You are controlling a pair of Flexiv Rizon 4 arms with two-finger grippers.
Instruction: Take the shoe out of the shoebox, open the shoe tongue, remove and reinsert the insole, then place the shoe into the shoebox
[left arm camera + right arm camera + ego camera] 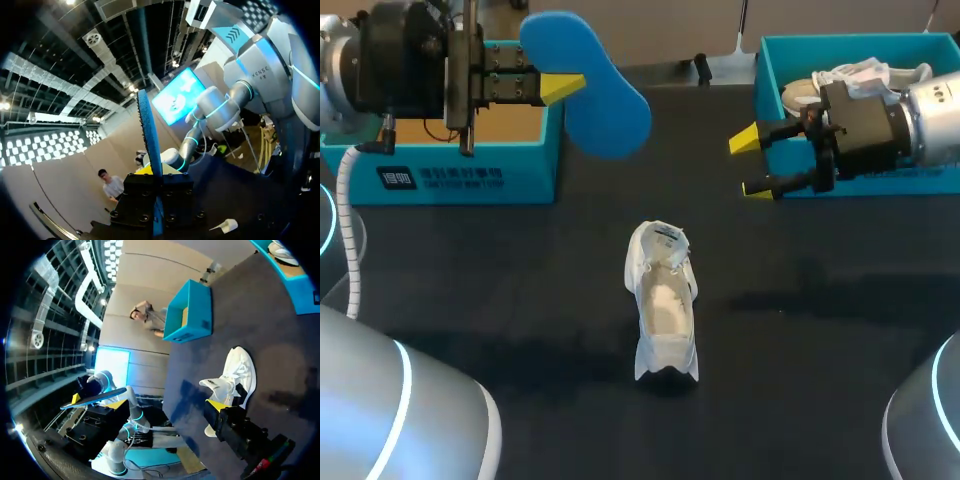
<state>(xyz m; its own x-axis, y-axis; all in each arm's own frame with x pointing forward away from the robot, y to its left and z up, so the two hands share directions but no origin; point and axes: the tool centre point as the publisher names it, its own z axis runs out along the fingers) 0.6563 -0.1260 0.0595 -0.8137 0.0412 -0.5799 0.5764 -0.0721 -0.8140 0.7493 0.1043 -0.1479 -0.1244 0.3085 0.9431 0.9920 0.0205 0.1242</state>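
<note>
The left jaws were clamped on the side edge of the blue insole near its middle, holding it in the air just in front of the left shoebox. The rest of the insole stuck out unsupported toward the middle of the tabletop. The right jaws stood apart with nothing between them, hovering beside the front wall of the right shoebox, which held something white, seemingly a second shoe. Between the two arms, and well apart from both, the white shoe sat upright on the tabletop with its tongue pulled back and its opening facing up. With the insole out, putting it back looked like the step in hand. The insole seemed to be thin foam, light and bendy, so it would probably buckle if pushed in from its far end; a hold close to the leading part would steer it better. The shoe looked light and soft-walled and could slide or tip under pressure. The free jaws would do best pinching the heel collar or the rim of the opening, not the floppy tongue.
</note>
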